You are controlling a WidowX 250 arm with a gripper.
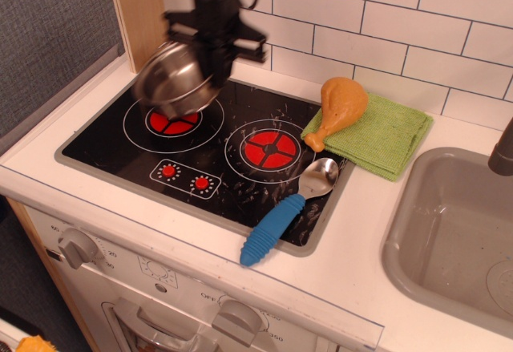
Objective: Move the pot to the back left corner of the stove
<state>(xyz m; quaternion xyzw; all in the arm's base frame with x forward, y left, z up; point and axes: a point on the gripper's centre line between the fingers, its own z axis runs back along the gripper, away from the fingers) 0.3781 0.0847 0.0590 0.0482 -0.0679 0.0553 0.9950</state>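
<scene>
Item: pot [172,79], tilted and blurred, carried above the left burner at the upper left of the stove [216,177] with the gripper [210,70] fingers clamped on its rim (level it, lower slowly, release only once seated flat).

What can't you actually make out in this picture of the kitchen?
- Pincer fingertips: hidden behind the lifted pot, which is motion-blurred.
- Arm: cut off by the top edge.
- Sink: cut off at the right edge.
- Stove back left corner: covered by the pot.
</scene>
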